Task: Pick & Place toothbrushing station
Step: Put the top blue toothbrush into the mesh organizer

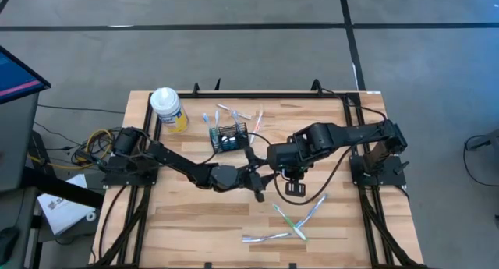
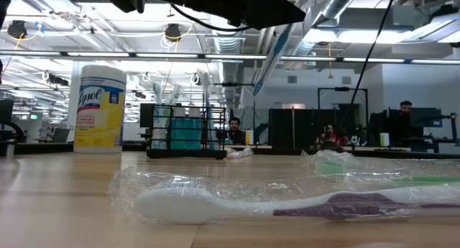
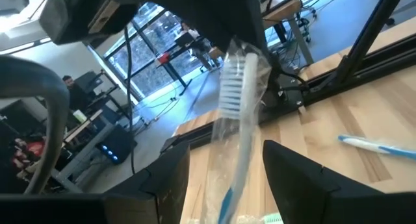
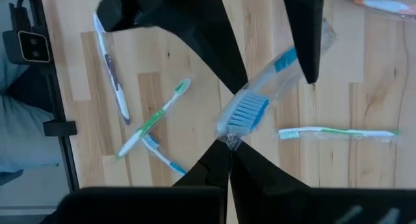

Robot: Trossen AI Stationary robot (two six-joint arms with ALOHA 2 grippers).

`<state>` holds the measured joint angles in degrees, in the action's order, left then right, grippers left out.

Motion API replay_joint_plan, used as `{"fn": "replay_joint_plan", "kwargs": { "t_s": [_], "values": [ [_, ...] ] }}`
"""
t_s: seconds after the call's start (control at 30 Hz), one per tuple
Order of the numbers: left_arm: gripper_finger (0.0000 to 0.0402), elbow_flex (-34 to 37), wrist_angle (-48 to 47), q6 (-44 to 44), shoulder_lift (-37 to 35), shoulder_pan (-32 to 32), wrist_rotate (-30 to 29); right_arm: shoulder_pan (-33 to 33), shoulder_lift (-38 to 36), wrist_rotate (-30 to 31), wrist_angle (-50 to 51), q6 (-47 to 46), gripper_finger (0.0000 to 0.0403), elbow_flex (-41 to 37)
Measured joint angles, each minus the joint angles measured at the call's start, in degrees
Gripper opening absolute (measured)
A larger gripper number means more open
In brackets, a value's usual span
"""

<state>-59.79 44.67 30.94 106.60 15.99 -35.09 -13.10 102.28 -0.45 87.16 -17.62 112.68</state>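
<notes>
Toothbrushing station [image 1: 228, 136] waits upper centre; right pincer [image 4: 227, 146] pinches the wrapped toothbrush [image 4: 260, 100], left pincer [image 3: 224, 178] gapes empty: lower bristles-up, slowly.

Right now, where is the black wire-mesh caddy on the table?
In the high view the black wire-mesh caddy stands near the table's far edge, left of centre, just right of the yellow canister, with wrapped toothbrushes lying behind it.

- Wrapped toothbrush [image 3: 239, 113]: handle end cut off by the left wrist view's lower edge.
- Foreground toothbrush [image 2: 287, 203], low view: handle runs off the right edge.
- Caddy [image 1: 228, 136], high view: contents too small to identify.
- People [image 2: 234, 131] beyond table: blurred.
</notes>
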Motion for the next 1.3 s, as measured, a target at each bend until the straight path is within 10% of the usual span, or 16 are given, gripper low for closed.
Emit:
{"fn": "replay_joint_plan", "kwargs": {
  "t_s": [0.6,1.3],
  "values": [
    [0.0015,0.0,-0.2,-0.1,0.1,0.2,3.4,0.0,0.0,0.0,-0.3,0.2,0.0000,0.0],
    [0.0007,0.5,-7.7,0.1,-1.6,1.0,-3.9,0.4,-0.9,0.5,0.0,3.0,0.0042,0.0]
  ]
}}
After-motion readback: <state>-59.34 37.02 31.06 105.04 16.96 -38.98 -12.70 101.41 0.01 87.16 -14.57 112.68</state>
